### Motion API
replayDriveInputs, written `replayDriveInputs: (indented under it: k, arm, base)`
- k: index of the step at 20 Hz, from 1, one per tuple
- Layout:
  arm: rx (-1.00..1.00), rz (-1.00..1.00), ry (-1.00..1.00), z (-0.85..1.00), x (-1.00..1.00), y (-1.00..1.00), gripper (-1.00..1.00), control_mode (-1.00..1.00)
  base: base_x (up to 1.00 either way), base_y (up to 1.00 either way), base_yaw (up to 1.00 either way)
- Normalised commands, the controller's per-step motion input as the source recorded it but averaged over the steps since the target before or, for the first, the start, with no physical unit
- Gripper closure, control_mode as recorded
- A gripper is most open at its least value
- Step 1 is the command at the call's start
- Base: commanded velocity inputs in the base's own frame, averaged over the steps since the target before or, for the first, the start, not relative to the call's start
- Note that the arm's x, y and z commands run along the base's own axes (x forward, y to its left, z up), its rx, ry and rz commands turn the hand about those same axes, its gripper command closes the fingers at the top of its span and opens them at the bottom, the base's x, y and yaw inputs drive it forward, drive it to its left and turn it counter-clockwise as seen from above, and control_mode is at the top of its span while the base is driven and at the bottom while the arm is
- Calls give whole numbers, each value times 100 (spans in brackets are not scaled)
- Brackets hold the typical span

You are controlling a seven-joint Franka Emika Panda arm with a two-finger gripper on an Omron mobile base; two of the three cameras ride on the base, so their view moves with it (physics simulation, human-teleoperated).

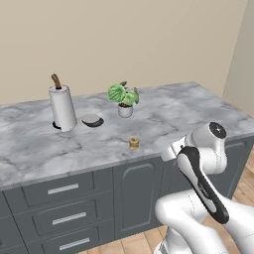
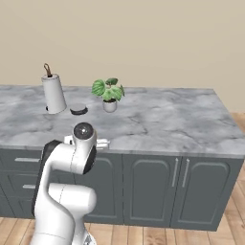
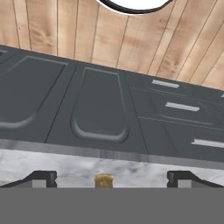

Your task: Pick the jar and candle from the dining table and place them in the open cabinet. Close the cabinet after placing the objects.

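The candle (image 1: 134,143) is a tiny tan stub standing near the front edge of the marble dining table (image 1: 163,114). In the hand view the candle (image 3: 104,180) sits low in the picture, between the two dark fingertips (image 3: 41,178) of my gripper (image 3: 111,178). The jaws stand wide open with nothing held, and both tips are well clear of the candle. My arm rises in front of the table, its wrist (image 1: 173,149) just right of the candle. The jar and the open cabinet are out of view.
A white paper-towel roll (image 1: 63,107), a small dark dish (image 1: 92,120) and a potted green plant (image 1: 124,97) stand at the back of the table. Dark grey drawers (image 1: 64,203) and doors (image 2: 148,189) run below the top. The floor is wood.
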Motion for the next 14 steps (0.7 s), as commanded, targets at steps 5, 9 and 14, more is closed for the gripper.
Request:
replayDriveInputs:
  k: [5, 9, 14]
  arm:
    - [0, 14, -9, 0, -13, 1, -100, -100]
    - [-2, 8, -4, 0, -2, 20, -100, -100]
    - [-1, -2, 1, 0, 6, 51, -100, -100]
  base:
    - [0, 0, 0]
    - [0, 0, 0]
    - [0, 0, 0]
